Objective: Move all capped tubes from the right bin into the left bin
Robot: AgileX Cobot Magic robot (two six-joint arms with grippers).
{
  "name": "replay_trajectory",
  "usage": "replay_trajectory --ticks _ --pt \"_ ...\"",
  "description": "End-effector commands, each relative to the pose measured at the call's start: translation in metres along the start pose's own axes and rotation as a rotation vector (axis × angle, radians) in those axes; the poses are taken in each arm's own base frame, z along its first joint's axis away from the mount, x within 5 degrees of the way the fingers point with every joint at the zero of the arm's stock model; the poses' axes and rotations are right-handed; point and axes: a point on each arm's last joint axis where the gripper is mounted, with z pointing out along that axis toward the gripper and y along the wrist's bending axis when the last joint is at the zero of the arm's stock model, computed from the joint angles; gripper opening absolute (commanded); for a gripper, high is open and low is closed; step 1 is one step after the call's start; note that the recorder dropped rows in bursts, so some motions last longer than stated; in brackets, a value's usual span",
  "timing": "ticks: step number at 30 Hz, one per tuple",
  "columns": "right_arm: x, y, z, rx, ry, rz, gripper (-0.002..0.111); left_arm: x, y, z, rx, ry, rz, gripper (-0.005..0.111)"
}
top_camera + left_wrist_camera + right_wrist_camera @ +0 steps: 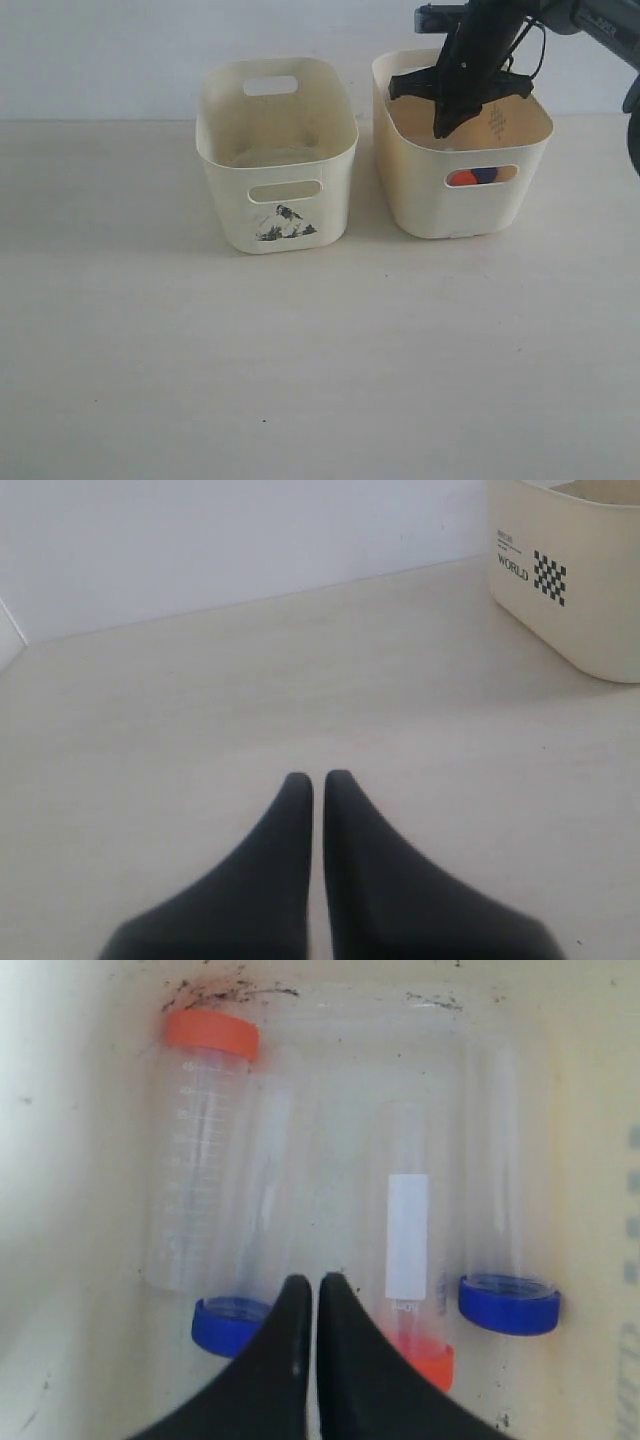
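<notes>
— Where are the tubes (200,1170)?

— In the right bin (432,212), all of them, lying flat on its floor, side by side. I count four: two with orange caps, two with blue. One orange cap (212,1035) points one way and the other three caps point the opposite way. One of those three tubes carries a white label (407,1235).

— Can you see them from out front?

— Only a bit of orange and blue through that bin's front slot (508,173).

— And the right hand (447,125)?

— Down inside that bin, past the rim, pointing at the floor. Its fingers are pressed together with just a hairline between the tips, and they grip nothing. The tips sit above the space between a blue-capped tube and the labelled one. I can't tell whether they touch anything.

— The left bin (232,195)?

— Standing on the bench (300,360) just beside the right one, with a small gap between them. It has a dark mark (283,224) under its own front slot.

— The left hand (312,778)?

— Its own camera shows it over the bench, fingers closed to a thin slit, gripping nothing. A tub wall (590,610) printed with "WORLD" and a checker patch stands off to one side. I can't tell which bin that is.
</notes>
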Motion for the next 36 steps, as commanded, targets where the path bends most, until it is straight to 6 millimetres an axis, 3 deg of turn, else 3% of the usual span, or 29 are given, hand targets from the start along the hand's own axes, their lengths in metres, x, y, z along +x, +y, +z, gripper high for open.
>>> replay_trajectory --ticks 1,26,29,33,36 --pt "-0.002 -0.005 -0.002 0.012 -0.013 -0.007 0.002 -0.002 0.000 0.000 0.002 -0.007 -0.012 0.004" --pt "0.002 -0.012 0.036 0.045 -0.001 -0.072 0.005 -0.002 0.000 0.000 0.002 -0.007 -0.012 0.004" --pt "0.001 -0.012 0.036 0.045 -0.003 -0.070 0.020 -0.002 0.000 0.000 0.002 -0.007 -0.012 0.004" --pt "0.004 -0.012 0.036 0.047 0.028 -0.030 0.055 -0.002 0.000 0.000 0.002 -0.007 -0.012 0.004" --pt "0.005 -0.013 0.036 0.063 0.037 -0.019 0.062 -0.002 0.000 0.000 0.002 -0.007 -0.012 0.004"
